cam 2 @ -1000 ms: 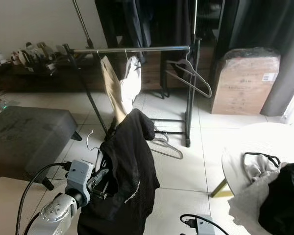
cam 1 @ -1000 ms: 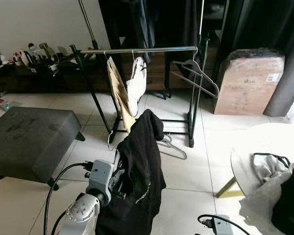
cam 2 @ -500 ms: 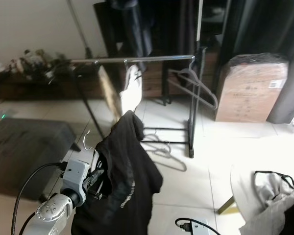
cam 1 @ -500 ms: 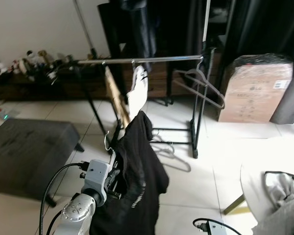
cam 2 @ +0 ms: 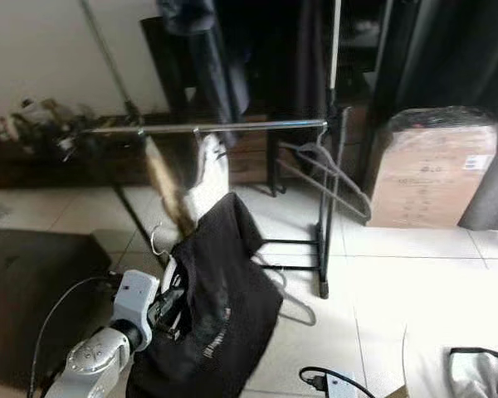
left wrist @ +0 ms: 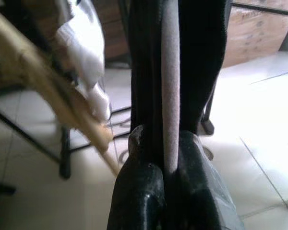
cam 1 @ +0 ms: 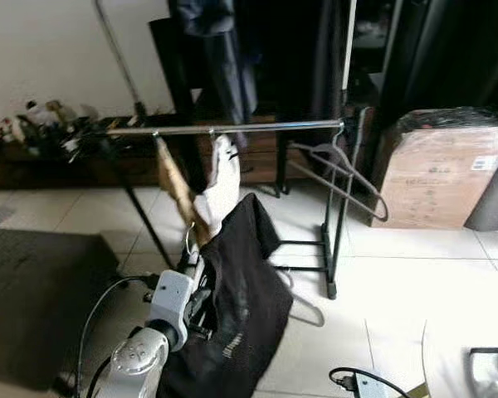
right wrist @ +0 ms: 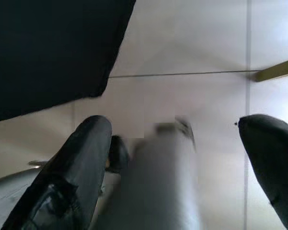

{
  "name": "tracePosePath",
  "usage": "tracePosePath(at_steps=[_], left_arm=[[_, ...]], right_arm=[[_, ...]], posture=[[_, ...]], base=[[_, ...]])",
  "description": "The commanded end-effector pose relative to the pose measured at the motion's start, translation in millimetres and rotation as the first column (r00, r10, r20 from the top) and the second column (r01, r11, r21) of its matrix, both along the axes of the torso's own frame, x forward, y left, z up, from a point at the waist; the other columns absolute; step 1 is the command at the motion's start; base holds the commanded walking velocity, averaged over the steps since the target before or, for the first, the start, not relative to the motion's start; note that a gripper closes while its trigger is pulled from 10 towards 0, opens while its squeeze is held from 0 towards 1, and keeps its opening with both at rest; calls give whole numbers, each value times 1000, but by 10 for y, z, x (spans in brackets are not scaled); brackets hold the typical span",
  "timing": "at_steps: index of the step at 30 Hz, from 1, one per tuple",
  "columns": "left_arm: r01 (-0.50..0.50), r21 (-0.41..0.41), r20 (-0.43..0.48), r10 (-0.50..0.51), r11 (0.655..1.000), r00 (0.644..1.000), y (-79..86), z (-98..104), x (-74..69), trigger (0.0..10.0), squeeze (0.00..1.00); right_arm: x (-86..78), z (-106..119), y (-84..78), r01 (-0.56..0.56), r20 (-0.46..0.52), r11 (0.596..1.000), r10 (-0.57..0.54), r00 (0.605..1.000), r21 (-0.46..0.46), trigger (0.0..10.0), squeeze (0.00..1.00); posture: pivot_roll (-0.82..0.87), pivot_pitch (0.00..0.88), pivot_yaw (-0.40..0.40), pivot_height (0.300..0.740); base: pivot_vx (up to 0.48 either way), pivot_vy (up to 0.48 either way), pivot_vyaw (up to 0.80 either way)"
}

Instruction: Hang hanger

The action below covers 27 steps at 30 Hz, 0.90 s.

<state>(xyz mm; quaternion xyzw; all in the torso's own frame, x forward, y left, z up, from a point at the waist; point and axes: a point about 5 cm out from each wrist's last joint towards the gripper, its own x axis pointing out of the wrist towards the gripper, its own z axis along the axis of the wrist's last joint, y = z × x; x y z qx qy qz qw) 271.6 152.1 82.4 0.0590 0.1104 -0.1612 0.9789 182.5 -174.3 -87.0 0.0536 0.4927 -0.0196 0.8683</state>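
- Left gripper [left wrist: 164,158]: raised in front of the robot, its two black fingers [left wrist: 134,191] clamped on a grey hanger bar [left wrist: 170,86] that runs straight out between them.
- Black garment [cam 1: 247,290]: draped over the held hanger; it hangs just beyond and to the right of the left gripper, with its peak above the gripper and its hem below the wrist.
- Hanger hook [cam 1: 187,242]: a thin metal hook stands up just above the left gripper, at the near edge of the garment.
- Clothes rack [cam 1: 232,128]: a horizontal metal rail on black legs, ahead of and above the left gripper; the held hanger is off the rail.
- White garment [cam 1: 222,176]: hangs from the rail, directly beyond the left gripper and just behind the black garment's peak.
- Tan garment [cam 1: 176,184]: hangs from the rail, slanting, ahead of the left gripper and slightly to its left.
- Empty hanger [cam 1: 342,174]: hangs at the rail's right end, well to the right of the left gripper.
- Second empty hanger [cam 2: 292,300]: lies on the tiled floor [cam 1: 398,274] under the rack, beyond the black garment.
- Wrapped cardboard box [cam 1: 438,170]: stands on the floor, far right of the rack.
- Right gripper [right wrist: 182,158]: points down over the tiles, with its fingers [right wrist: 69,182] spread wide and nothing between them; a black cloth edge [right wrist: 48,52] lies past one finger.
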Motion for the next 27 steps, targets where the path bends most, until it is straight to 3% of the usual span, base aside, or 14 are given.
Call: tracePosePath(at_steps=[1,12,22,27], left_arm=[[-7,3,54,7,1000,999,4,129,45,10000,0],[-17,4,41,17,1000,999,3,123,77,10000,0],[96,34,-65,-93,995,993,-72,7,55,10000,0],[221,56,-148,-211,974,966,-166,-71,70,10000,0]], right_arm=[[8,4,-7,-3,1,1000,3,1000,-1,10000,0],[13,7,-11,-17,2,1000,17,1000,-9,10000,0],[-50,-19,-95,15,-43,998,-17,999,-68,10000,0],[-61,-25,-92,16,-49,998,-19,999,-63,10000,0]], posture=[[-127,90,85,740],[-126,106,85,740],[-119,114,82,740],[-118,117,80,740]], base=[[480,0,0],[480,0,0],[480,0,0],[288,0,0]])
